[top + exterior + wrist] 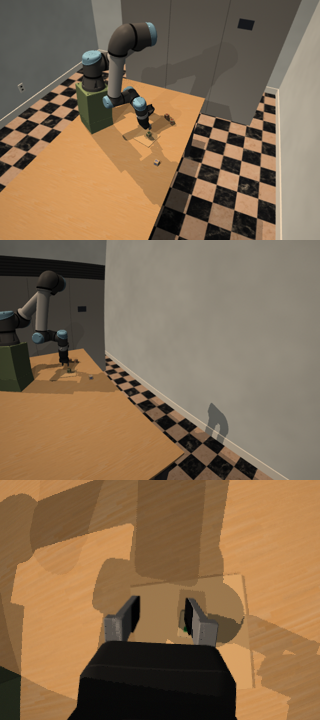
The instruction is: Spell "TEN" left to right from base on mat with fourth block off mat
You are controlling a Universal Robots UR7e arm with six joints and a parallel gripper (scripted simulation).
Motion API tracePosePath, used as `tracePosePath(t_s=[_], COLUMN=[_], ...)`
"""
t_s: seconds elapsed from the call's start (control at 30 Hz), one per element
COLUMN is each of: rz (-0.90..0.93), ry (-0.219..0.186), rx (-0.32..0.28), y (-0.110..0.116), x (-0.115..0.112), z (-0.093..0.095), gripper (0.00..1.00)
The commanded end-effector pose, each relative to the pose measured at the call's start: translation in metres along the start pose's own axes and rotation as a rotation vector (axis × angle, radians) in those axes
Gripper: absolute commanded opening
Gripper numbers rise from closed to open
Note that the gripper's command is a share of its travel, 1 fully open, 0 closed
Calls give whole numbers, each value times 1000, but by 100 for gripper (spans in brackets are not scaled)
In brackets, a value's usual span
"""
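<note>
My gripper (pixel 149 126) (pixel 65 364) (pixel 162 608) points down, open and empty, above the mat (pixel 148 143) (pixel 68 375) (pixel 235 665). A green-marked block (pixel 148 134) (pixel 69 370) (pixel 182 630) sits on the mat below it; in the wrist view the right finger partly hides it, and its letter is not readable. A block with a blue T (pixel 156 162) (pixel 90 377) lies off the mat, toward the camera in the top view. Two red-marked blocks, one (pixel 166 115) (pixel 70 360) beside the other (pixel 172 121) (pixel 75 360), lie off the mat on the far side, letters unreadable.
The table's long edge (pixel 184 151) runs beyond the blocks, on the right in the top view. The green robot pedestal (pixel 96 111) (pixel 16 366) stands on the left. Arm shadows darken much of the mat and the table around it.
</note>
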State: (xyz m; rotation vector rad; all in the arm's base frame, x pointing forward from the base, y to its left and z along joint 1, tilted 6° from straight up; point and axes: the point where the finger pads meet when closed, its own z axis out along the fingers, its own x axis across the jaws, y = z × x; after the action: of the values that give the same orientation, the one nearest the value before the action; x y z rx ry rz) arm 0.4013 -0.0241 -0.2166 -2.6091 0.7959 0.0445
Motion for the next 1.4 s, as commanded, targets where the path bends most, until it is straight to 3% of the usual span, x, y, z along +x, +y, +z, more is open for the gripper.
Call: tracePosePath(t_s=[0.0, 0.1, 0.23, 0.4, 0.5, 0.53, 1.37], rz=[25, 30, 53, 66, 67, 67, 129], ry=[58, 71, 132, 171, 174, 174, 182], rx=[-125, -145, -225, -265, -267, -267, -262], y=[-1, -2, -5, -8, -8, -8, -8], x=[7, 9, 16, 19, 20, 20, 21], z=[-13, -15, -28, -36, -37, -37, -37], gripper=[87, 87, 87, 87, 87, 100, 100])
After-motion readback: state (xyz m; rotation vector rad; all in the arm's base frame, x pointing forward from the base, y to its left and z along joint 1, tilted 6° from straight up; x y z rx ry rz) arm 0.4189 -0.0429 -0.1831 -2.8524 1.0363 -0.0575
